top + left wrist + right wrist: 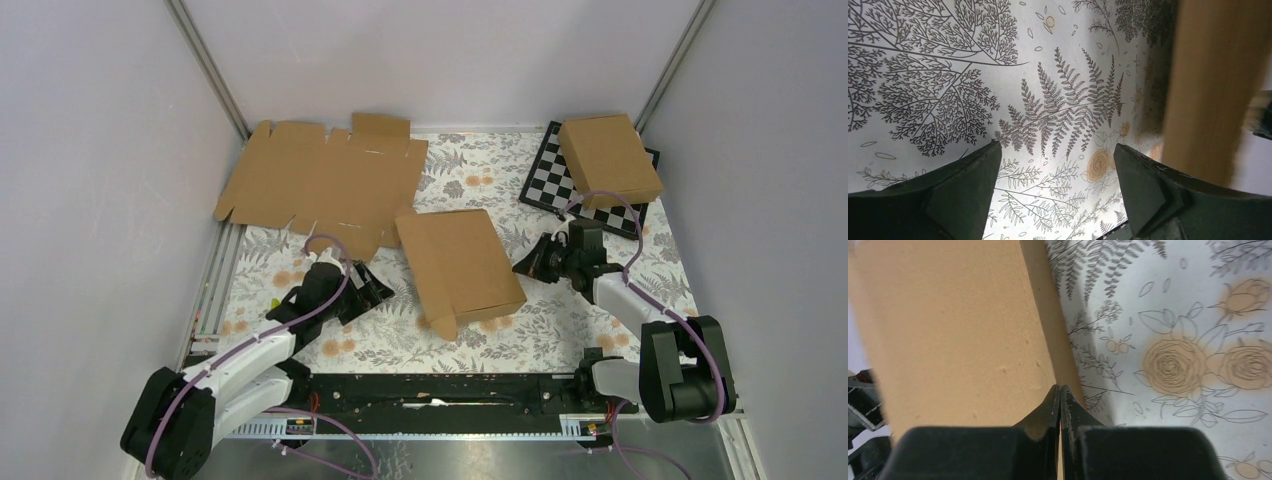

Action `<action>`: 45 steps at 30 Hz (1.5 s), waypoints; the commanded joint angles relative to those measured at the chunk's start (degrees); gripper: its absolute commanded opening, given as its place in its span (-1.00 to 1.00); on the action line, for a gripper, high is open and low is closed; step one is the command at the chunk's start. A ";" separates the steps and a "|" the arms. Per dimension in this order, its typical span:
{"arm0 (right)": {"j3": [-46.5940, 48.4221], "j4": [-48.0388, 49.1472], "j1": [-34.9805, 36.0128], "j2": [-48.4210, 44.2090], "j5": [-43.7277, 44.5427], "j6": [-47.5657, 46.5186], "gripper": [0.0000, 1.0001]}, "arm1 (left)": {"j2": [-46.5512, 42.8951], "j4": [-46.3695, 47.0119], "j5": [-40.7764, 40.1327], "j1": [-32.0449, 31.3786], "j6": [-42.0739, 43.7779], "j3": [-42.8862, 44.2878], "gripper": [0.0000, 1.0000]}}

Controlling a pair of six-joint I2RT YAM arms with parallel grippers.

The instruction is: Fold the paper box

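Observation:
The paper box [460, 265] is a plain brown, not yet fully closed shallow box lying in the middle of the floral mat, with a small tab sticking out at its near corner. My left gripper [375, 290] is open and empty, low over the mat just left of the box. In the left wrist view, the gripper [1058, 152] frames bare mat and the box [1218, 85] stands at the right. My right gripper [525, 265] is shut, its tips at the box's right side. In the right wrist view, its closed tips [1060, 388] meet at the box's edge [948, 330], with nothing seen between them.
A wide flat cardboard sheet [320, 185] with notched edges lies at the back left. Another like-sized brown box [610, 158] rests on a chessboard [545, 185] at the back right. Grey walls enclose the mat [380, 340] on three sides.

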 commanded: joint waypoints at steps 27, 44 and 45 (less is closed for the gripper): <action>11.20 -12.63 9.45 9.81 10.61 -5.32 -1.00 | 43.09 35.99 13.16 -21.03 12.93 31.45 -0.80; 10.98 -16.62 15.45 0.55 4.46 -6.81 -0.66 | 32.37 36.38 15.79 -24.90 8.86 22.44 -0.70; 10.62 -17.13 15.45 -0.79 5.08 -6.97 -0.63 | 31.16 36.20 15.21 -24.92 8.65 21.66 -0.67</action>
